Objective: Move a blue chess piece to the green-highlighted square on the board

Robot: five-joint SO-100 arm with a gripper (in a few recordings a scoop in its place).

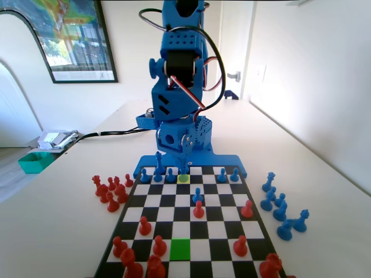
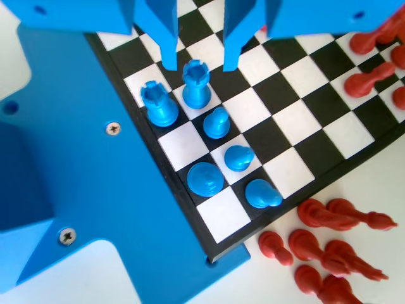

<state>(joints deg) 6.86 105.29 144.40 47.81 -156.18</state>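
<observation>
You are at the approach step: nothing is gripped yet, and the gripper (image 2: pixel 199 63) hangs low over the board's (image 1: pixel 258 231) edge nearest the blue arm, its two jaws standing apart with empty air between them. In the wrist view the jaws straddle a crenellated blue piece (image 2: pixel 196 83) from above, tips level with its crown but not touching it; a second piece of the same shape (image 2: pixel 158 104) stands just beside it toward the board's edge. The blue chess piece (image 2: pixel 204 179), tall with a narrow top, sits further along that same edge, toward the corner, with round-headed blue pawns (image 2: pixel 239 158) close around it. The green-highlighted square (image 1: pixel 180 249) lies well apart, near the board's opposite edge in the fixed view, flanked by red pieces (image 1: pixel 159 245) on neighbouring squares, while the yellow square (image 1: pixel 184 178) sits right under the arm. Your next move, as I judge it, is to settle which piece you mean to take, centre the jaws on it, lower and close without nudging its neighbours, then lift clear before carrying it down the board.
</observation>
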